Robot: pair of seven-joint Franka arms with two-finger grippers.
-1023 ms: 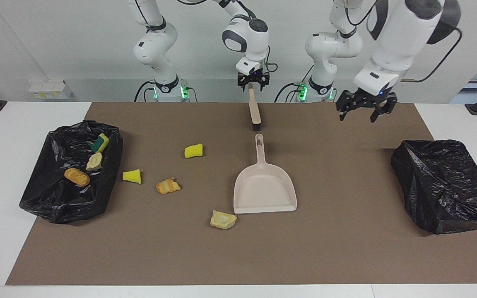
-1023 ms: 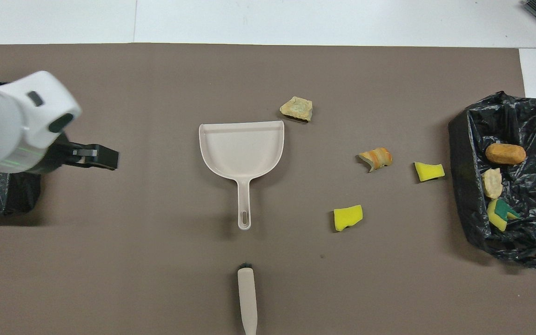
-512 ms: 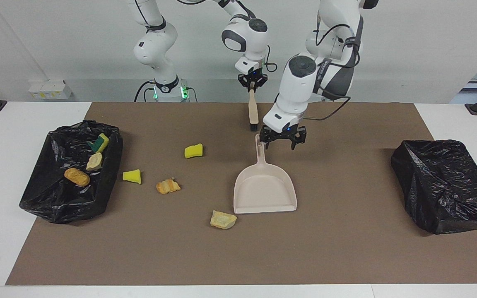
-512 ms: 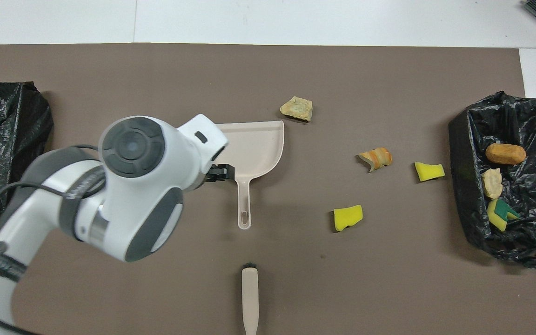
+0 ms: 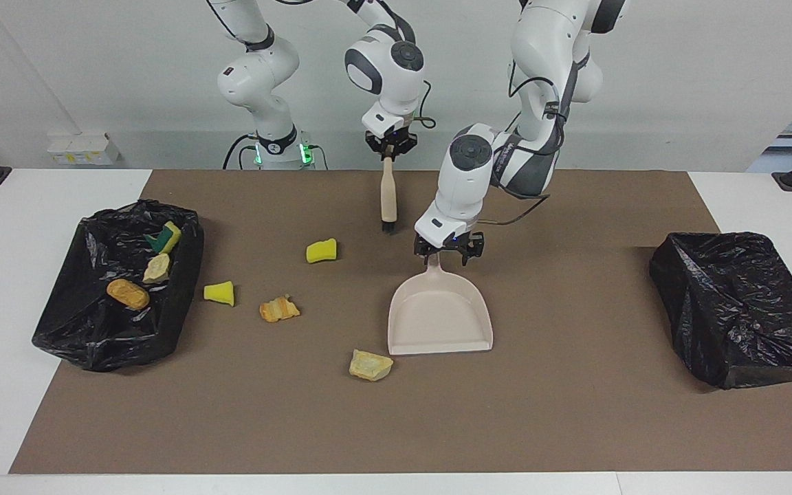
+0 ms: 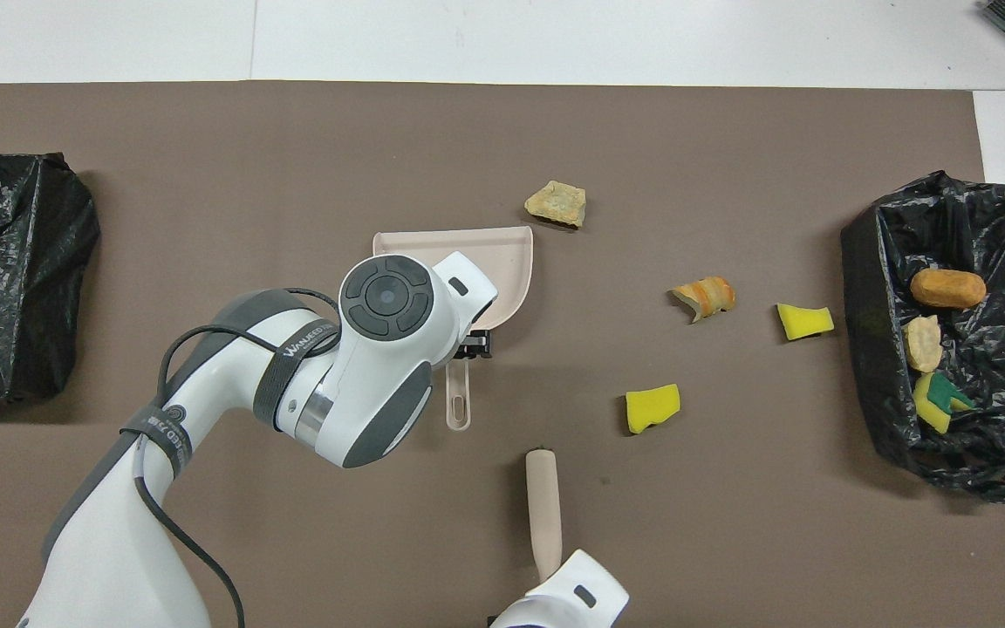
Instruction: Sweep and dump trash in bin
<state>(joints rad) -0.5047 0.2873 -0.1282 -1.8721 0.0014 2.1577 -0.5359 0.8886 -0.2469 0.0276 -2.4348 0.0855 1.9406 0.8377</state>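
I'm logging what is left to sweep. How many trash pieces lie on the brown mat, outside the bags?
4: a yellow sponge chunk nearest the robots, another beside the filled bag, a pastry bit between them, and a bread chunk by the dustpan's mouth. None seems hidden.

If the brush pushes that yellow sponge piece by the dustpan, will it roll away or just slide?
The yellow sponge piece will probably slide or tumble a little rather than roll, since it looks blocky with flat faces. It seems light for its size, so the brush may flick it. Being spongy, it will likely squash a bit rather than break.
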